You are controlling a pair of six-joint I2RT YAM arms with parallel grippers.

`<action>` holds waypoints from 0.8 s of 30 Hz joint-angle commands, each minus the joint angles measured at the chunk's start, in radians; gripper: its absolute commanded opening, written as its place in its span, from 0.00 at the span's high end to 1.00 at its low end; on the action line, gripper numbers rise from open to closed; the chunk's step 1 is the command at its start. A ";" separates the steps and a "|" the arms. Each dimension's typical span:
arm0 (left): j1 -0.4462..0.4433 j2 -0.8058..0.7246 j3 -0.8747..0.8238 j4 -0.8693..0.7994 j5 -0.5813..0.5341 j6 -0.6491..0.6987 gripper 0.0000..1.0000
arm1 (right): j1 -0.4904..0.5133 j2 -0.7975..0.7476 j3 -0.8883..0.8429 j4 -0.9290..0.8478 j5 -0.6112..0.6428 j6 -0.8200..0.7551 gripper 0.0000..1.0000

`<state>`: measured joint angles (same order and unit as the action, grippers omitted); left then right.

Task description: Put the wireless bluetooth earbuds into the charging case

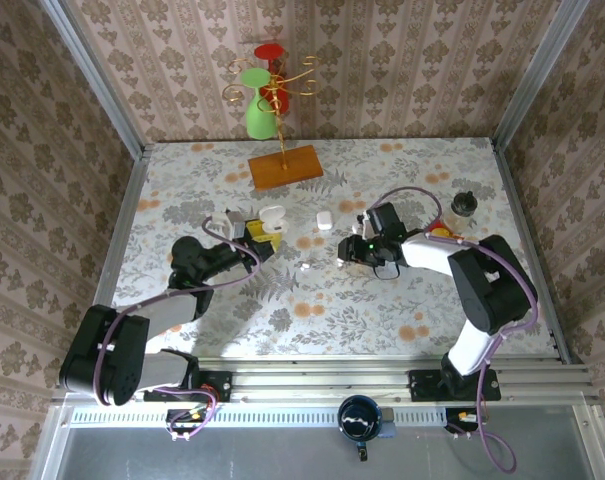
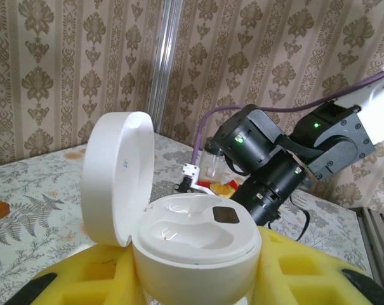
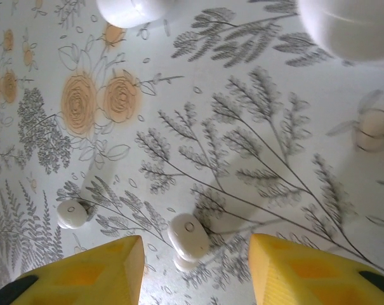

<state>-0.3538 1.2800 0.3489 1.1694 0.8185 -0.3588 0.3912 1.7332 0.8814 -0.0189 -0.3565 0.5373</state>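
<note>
One white earbud (image 3: 188, 236) lies on the flowered table (image 3: 242, 127), between the yellow fingers (image 3: 84, 276) of the right gripper (image 3: 195, 246). The fingers stand wide apart and do not touch it. A second earbud (image 3: 72, 214) lies at its nine o'clock. Farther, at about ten o'clock, the left gripper (image 2: 195, 279) clamps the open charging case (image 2: 198, 238), its lid raised.

Only small things on table (image 1: 312, 300) btwn arms, I can pass there. Earbud (image 3: 188, 238) sits btwn R gripper (image 3: 197, 248) jaws, 2nd earbud (image 3: 72, 213) just outside. Open charging case (image 2: 192, 248) in L gripper (image 2: 192, 279) blocks left side.
</note>
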 commanded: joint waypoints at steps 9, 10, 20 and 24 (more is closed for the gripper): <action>-0.016 0.002 0.018 0.035 0.026 0.021 0.75 | -0.006 0.141 0.123 -0.057 -0.145 -0.136 0.52; -0.016 0.002 0.019 0.034 0.028 0.021 0.75 | -0.006 0.147 0.122 -0.062 -0.158 -0.144 0.52; -0.017 0.026 0.032 0.052 0.040 0.014 0.75 | -0.006 0.118 0.042 -0.065 -0.182 -0.125 0.62; -0.020 0.047 0.027 0.081 0.035 0.015 0.75 | -0.005 0.104 0.031 -0.074 -0.176 -0.111 0.65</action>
<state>-0.3660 1.3144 0.3496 1.1839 0.8375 -0.3553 0.3737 1.8503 0.9527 -0.0212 -0.5022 0.4168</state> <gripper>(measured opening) 0.358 0.351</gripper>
